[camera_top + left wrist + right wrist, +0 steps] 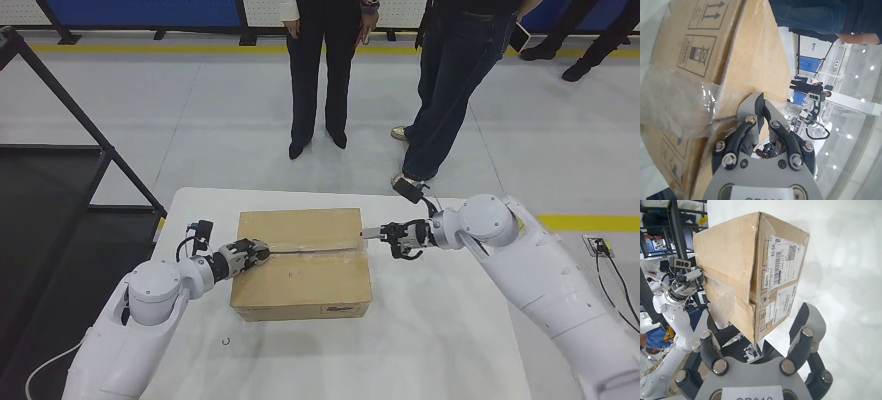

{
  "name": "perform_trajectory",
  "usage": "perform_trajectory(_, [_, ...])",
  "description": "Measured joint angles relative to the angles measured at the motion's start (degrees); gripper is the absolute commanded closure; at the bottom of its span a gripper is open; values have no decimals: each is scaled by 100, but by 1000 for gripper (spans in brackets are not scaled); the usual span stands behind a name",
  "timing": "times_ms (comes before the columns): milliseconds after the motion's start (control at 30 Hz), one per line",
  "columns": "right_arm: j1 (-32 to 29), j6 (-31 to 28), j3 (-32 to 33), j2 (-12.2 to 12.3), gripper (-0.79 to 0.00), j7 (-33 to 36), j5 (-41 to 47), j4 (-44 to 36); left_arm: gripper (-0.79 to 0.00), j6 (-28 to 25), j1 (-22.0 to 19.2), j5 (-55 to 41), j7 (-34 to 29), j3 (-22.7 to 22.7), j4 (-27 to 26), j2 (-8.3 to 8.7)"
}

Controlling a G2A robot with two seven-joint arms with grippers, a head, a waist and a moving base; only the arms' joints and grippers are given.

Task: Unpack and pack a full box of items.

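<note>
Cardboard box (pixel 300 262) near the table's (pixel 450 330) far edge, a gripper at each end.
Left gripper (pixel 762 106) jaws together at loose clear tape (pixel 677 98); right gripper (pixel 759 315) jaws apart beside the box.

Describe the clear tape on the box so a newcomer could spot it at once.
On the white table sits one brown cardboard box. Its clear tape runs along the top seam and folds over the end beside the left gripper. Unlike the white printed labels on a side face, it is glossy, wrinkled and see-through.
</note>
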Motion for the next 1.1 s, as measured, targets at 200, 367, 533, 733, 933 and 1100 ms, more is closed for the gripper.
perform_trajectory(200, [-118,404,190,110,-785,121,-238,-385,0,-11,30,11,5,-17,-29,1])
perform_trajectory(367, [-194,613,221,130,-785,157,-379,-476,0,-13,58,8,4,-44,-53,5])
perform_trajectory(533, [-218,851,209,110,-785,117,-495,-408,0,-3,75,24,-2,-48,-77,6])
perform_trajectory(733, [-224,978,192,76,-785,130,-564,-242,0,2,79,46,-3,-44,-97,4])
perform_trajectory(933, [-202,940,182,47,-785,246,-619,-44,0,6,82,49,-1,-47,-109,2])
perform_trajectory(1100, [-151,1022,98,-14,-785,343,-686,140,0,1,83,56,5,-48,-120,-1])
